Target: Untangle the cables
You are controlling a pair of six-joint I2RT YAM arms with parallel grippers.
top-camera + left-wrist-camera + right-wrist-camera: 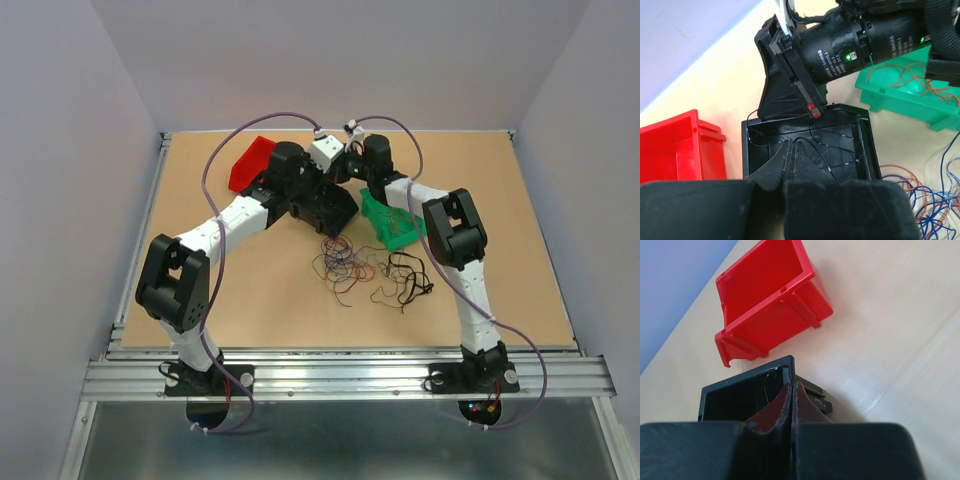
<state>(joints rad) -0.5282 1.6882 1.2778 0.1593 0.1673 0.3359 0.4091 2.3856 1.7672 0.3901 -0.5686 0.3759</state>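
Note:
The loose cables, in blue, orange, red and black, lie spread on the table in front of the bins; in the left wrist view they show at the lower right. My left gripper is shut over the black bin, and a thin black cable arcs out from between its tips into the bin. My right gripper is shut with its tips at the black bin's rim; the left wrist view shows it at the bin's far edge. I cannot tell whether it pinches a strand.
A red bin stands upright behind and left of the black bin. A green bin to the right holds orange wires. Both arms crowd together over the bins at the back of the table.

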